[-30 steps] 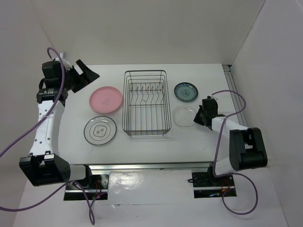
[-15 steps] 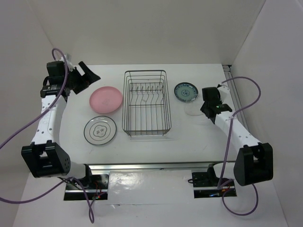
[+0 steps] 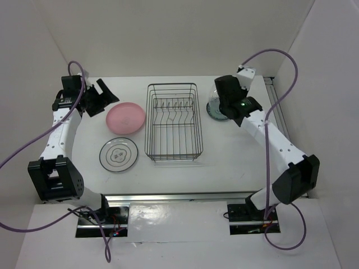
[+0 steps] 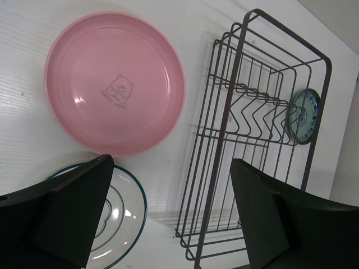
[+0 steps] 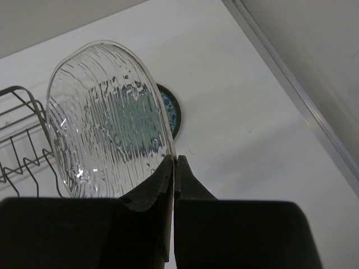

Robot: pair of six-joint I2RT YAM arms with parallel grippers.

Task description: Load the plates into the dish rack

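My right gripper [image 3: 220, 101] [image 5: 175, 162] is shut on the rim of the clear glass plate [image 5: 106, 123] and holds it tilted on edge in the air. It hangs above the dark teal patterned plate [image 3: 216, 111] [image 5: 171, 115], right of the black wire dish rack [image 3: 174, 120] [image 4: 252, 129]. The rack holds no plates. My left gripper [image 3: 105, 93] [image 4: 174, 218] is open and empty, above the table by the far left side of the pink plate [image 3: 126, 117] [image 4: 115, 98]. The white plate with a dark rim [image 3: 118, 154] [image 4: 120, 213] lies flat in front of the pink one.
White walls stand close behind and on both sides of the table. A metal rail [image 3: 275, 106] runs along the table's right edge. Purple cables loop from both arms.
My right gripper lifted the glass plate off the table and carried it back and up, over the teal plate. My left arm shifted slightly towards the pink plate.
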